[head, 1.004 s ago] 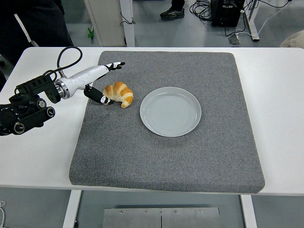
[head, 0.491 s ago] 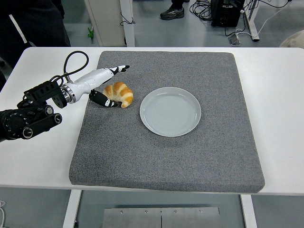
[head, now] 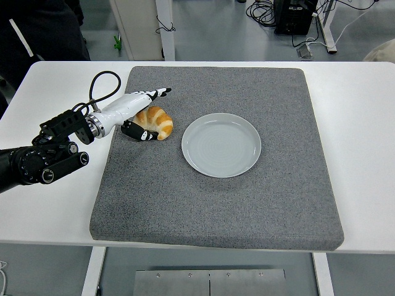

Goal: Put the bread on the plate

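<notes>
A golden croissant (head: 157, 122) lies on the grey mat (head: 216, 203), just left of an empty pale plate (head: 221, 144). My left hand (head: 145, 114) reaches in from the left, its fingers spread around the croissant's left end: the thumb (head: 138, 132) is low at its near side and the other fingers (head: 155, 94) stretch over its far side. The fingers are not closed on it. The croissant rests on the mat. The right arm is out of view.
The mat covers most of the white table (head: 364, 111). A cable loop (head: 102, 83) arcs above my left forearm. A person in dark clothes (head: 43, 31) stands at the top left, and table legs and cables show beyond the far edge.
My left arm has moved right and down, bringing the spread hand closer around the croissant's left end. The croissant and plate have not moved.
</notes>
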`<state>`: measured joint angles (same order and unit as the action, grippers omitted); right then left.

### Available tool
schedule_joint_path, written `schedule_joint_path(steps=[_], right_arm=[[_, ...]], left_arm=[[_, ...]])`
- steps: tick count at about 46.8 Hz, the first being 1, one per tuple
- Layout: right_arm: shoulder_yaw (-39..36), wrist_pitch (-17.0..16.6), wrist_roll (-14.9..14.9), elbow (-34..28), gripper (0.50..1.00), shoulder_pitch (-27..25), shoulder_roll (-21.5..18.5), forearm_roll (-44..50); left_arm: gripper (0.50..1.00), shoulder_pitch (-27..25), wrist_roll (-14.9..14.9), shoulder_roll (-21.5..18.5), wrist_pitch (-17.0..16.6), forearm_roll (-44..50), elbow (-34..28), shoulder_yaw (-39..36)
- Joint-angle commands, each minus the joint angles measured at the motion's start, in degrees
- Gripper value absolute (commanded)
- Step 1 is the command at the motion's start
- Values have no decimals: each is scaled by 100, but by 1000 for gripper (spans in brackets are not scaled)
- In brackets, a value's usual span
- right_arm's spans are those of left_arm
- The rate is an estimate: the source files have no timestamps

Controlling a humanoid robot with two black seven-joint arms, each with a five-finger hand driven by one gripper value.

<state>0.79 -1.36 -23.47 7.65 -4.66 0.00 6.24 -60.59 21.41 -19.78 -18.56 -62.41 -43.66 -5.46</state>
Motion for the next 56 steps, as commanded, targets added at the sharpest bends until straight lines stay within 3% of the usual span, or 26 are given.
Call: schedule_joint_path(steps=[1,12,29,45,56], right_arm=[[0,4,0,0,1000,1,0,0],[0,4,0,0,1000,1,0,0],[0,4,-9,0,1000,1,0,0],[0,4,0,0,1000,1,0,0],[0,-4,0,0,1000,1,0,0]], left_arm=[[939,4,4,62,1,10,94,1],[902,47,4,132,1,36,173,1],[740,47,4,141,71,89,173,18],[681,-23,-5,150,98,89,165,62],[680,-181,-5,97,106,229,138,97]])
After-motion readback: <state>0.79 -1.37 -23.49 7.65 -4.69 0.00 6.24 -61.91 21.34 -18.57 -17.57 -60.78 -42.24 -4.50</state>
